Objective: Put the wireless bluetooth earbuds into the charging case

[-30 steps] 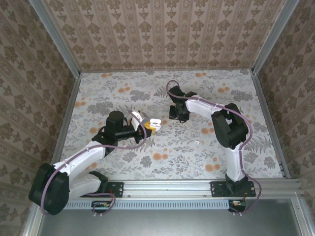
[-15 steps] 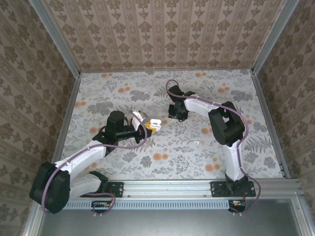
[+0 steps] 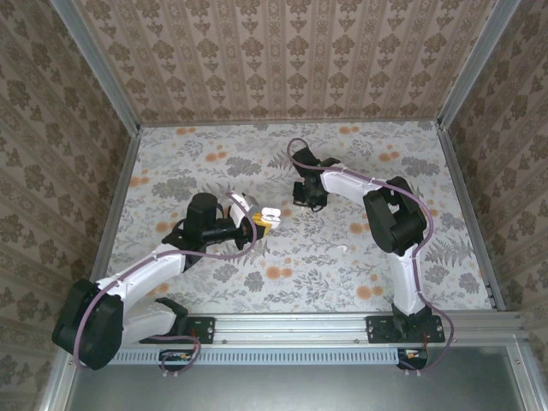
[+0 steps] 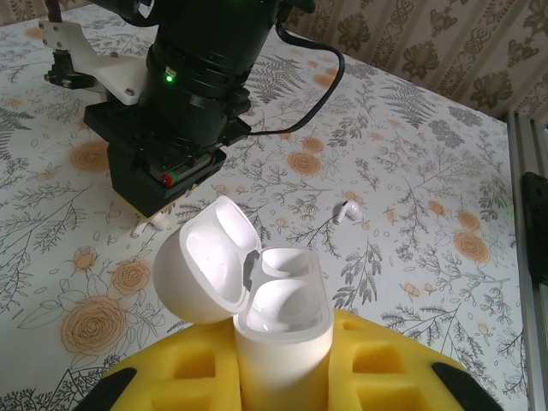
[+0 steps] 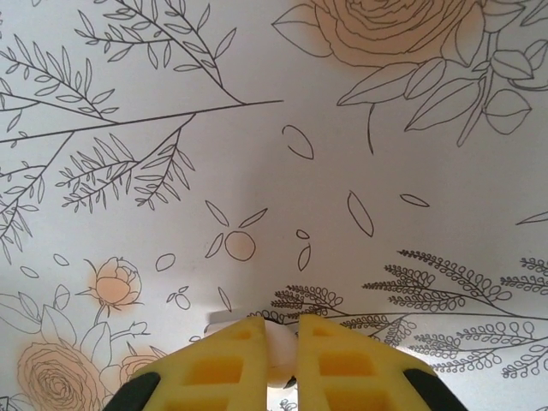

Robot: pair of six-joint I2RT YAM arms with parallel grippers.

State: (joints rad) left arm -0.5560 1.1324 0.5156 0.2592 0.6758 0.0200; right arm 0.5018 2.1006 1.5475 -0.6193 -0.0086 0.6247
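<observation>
Earbud [image 5: 279,355] pinched in shut right jaws on table [image 5: 257,154]; I'd lift straight, turn stem down, seat gently in open charging case [image 4: 282,317] clamped in left jaws.

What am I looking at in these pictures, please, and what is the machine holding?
This is a robot with two white-and-black arms bolted at the near edge of a floral-patterned table. The overhead picture comes from a fixed camera above and behind them. The other two come from a small camera on each wrist, looking past that arm's yellow foam fingers. The left tool grips a small white plastic charging case with its lid hinged open. The right tool is down at the table, its fingers closed on a tiny white plastic earbud. A second tiny white earbud lies loose on the table, apart from both tools.
</observation>
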